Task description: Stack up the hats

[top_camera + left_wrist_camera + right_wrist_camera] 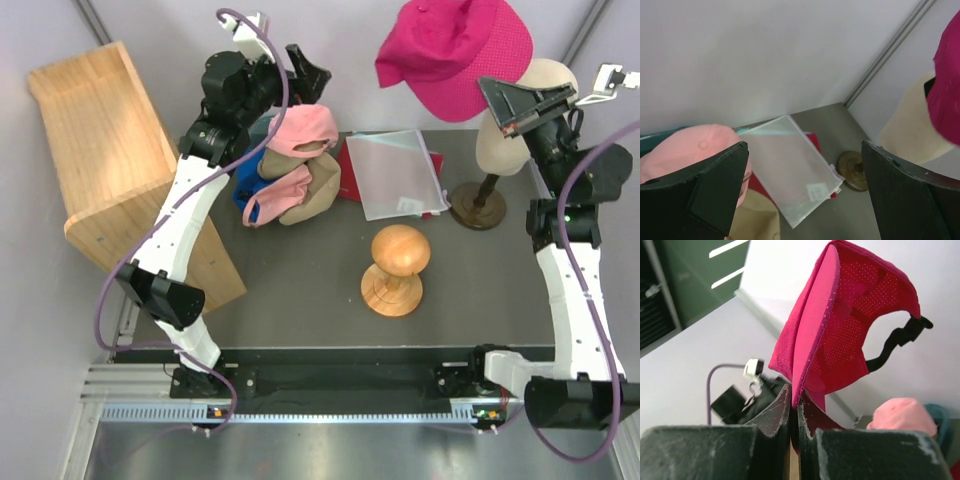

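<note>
My right gripper (492,95) is shut on the brim of the magenta cap (455,50) and holds it high, up and to the left of the cream mannequin head (520,135). The right wrist view shows the brim pinched between the jaws (794,399), with the cap (850,315) hanging above them. The other hats lie in a pile at the back left: a light pink cap (300,128) on top, tan (320,190) and blue (243,195) below. My left gripper (318,78) is wide open and empty above the pile, with the pink cap (695,147) by its left finger.
A clear zip pouch (397,172) lies on a red folder in the middle back. A round wooden knob stand (398,268) stands in the centre. The mannequin head's round base (478,205) is at the right. A wooden box (110,150) fills the left side.
</note>
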Motion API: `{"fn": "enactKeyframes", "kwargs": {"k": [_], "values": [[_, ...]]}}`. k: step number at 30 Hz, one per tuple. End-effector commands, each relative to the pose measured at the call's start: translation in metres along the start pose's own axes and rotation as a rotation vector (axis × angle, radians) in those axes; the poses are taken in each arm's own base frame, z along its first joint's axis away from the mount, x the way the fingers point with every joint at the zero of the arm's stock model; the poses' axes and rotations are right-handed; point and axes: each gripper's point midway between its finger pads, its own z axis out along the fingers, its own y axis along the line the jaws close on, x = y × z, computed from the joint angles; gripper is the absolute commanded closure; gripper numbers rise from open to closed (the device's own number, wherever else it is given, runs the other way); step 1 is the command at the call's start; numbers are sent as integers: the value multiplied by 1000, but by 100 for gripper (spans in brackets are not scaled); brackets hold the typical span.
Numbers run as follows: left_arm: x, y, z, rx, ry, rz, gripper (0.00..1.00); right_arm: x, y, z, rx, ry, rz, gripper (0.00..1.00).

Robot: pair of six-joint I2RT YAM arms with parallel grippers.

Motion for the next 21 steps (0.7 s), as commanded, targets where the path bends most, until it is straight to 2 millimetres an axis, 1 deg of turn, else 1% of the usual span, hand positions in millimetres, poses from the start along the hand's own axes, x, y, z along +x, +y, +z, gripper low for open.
{"fn": "enactKeyframes", "kwargs": {"k": [1, 2, 3, 5, 6, 7, 9, 10, 12, 13, 15, 16, 17, 19, 20, 21], "values": [[27, 28, -1, -82, 73, 92, 2, -45, -10, 14, 46, -176, -103, 100], [33, 30, -1, -84, 84, 95, 1, -51, -13, 15, 52, -196, -116, 100], [38, 29, -1, -69, 94, 92, 1, -53, -22, 20, 59, -202, -130, 100], [49, 30, 0, -52, 116, 89, 2, -65, -30, 22, 85, -232, -182, 100], [54, 28, 0, -33, 131, 88, 1, -68, -37, 23, 102, -241, -192, 100], [62, 30, 0, -33, 150, 86, 1, -73, -47, 23, 128, -255, -210, 100], [67, 31, 0, -34, 164, 91, 1, -82, -56, 20, 159, -285, -228, 100], [72, 34, 0, -39, 175, 91, 2, -86, -69, 17, 186, -296, -230, 100], [77, 37, 0, -42, 185, 95, 1, -89, -81, 15, 207, -311, -230, 100], [81, 37, 0, -37, 194, 95, 2, -92, -91, 11, 235, -325, -232, 100], [84, 37, 1, -33, 202, 94, 1, -97, -99, 6, 263, -346, -230, 100], [84, 37, 1, -34, 202, 91, 1, -97, -106, 2, 290, -360, -218, 100], [85, 38, 2, -32, 202, 89, 1, -98, -108, -2, 302, -369, -210, 100], [87, 37, 4, -26, 206, 85, 2, -97, -129, -14, 373, -392, -149, 100], [87, 37, 5, -23, 207, 86, 2, -98, -128, -21, 379, -406, -136, 100], [88, 37, 6, -20, 209, 87, 1, -97, -144, -33, 422, -427, -107, 100]]}}
